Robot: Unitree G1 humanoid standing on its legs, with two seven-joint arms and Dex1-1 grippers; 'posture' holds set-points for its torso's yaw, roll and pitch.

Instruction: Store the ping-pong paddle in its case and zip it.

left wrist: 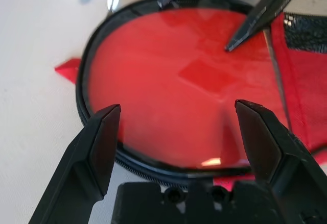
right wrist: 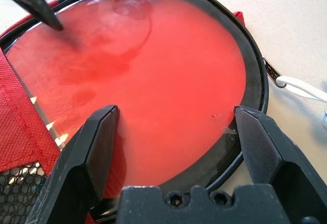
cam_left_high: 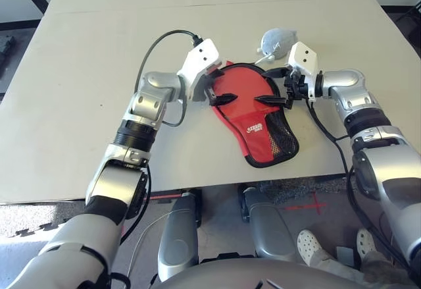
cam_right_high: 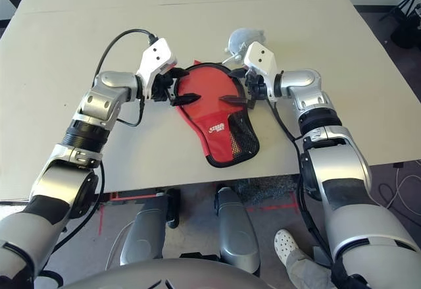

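The red case (cam_left_high: pixel 263 134) lies flat on the table, its mesh pocket (cam_left_high: pixel 281 137) and white logo toward the front edge. In its round end sits the ping-pong paddle's glossy red face (left wrist: pixel 168 76), ringed by the black zipper edging (right wrist: pixel 255 71). The paddle's handle is hidden under the fabric. My left gripper (cam_left_high: pixel 217 90) hovers open at the left rim of the round end. Opposite it, my right gripper (cam_left_high: pixel 263 85) hangs open over the right rim. Nothing sits between either pair of fingers. My own fingers (left wrist: pixel 97 142) frame the paddle face in both wrist views.
A small grey-white pouch (cam_left_high: pixel 276 41) lies just behind the right gripper, its white cord (right wrist: pixel 301 86) beside the case's rim. The beige table (cam_left_high: pixel 79 105) stretches wide to the left and back. Its front edge runs close below the case. A person's white shoes (cam_left_high: pixel 309 243) show on the floor.
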